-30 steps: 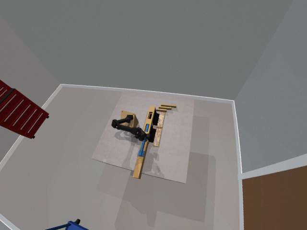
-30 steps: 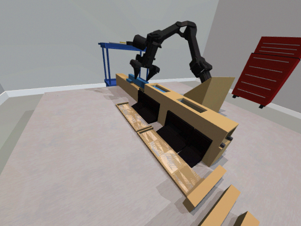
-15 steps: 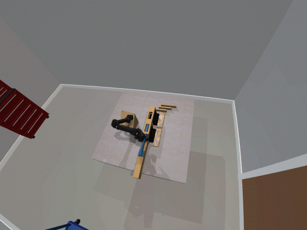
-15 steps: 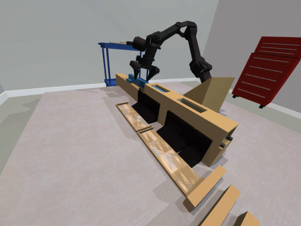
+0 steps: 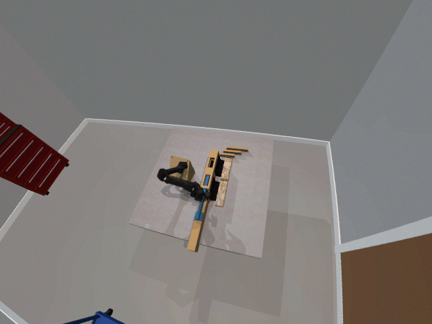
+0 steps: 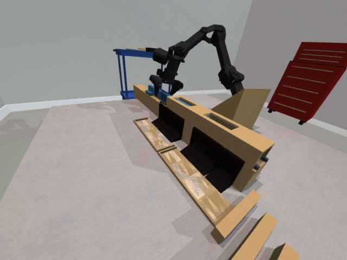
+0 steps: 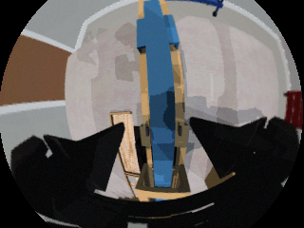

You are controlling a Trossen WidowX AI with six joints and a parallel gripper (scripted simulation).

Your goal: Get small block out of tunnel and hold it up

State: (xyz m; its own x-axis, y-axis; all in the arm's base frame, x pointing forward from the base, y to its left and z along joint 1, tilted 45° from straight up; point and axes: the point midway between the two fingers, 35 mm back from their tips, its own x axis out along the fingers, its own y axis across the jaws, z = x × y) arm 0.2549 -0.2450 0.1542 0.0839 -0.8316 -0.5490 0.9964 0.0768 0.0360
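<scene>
Jaws [image 5: 204, 196] [image 6: 167, 90] wide, nothing held; blue handle [image 5: 200, 208] [image 6: 159, 91] [image 7: 161, 90] runs beneath them, tunnel [image 5: 213, 154] [image 6: 201, 111] [image 7: 163, 194] just beside.

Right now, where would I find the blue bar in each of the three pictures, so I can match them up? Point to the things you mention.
Top: the blue bar [image 5: 199, 213] [image 6: 158, 90] [image 7: 161, 71] lies just below centre, running past the gripper [image 5: 206, 196] [image 6: 166, 93] [image 7: 158, 123].
Exterior: above centre, under the gripper, partly hidden by a finger.
Wrist: upright down the middle, between the open fingers.
Shared landmark: the tan tunnel [image 5: 213, 154] [image 6: 249, 137] [image 7: 163, 195] it runs into.
</scene>
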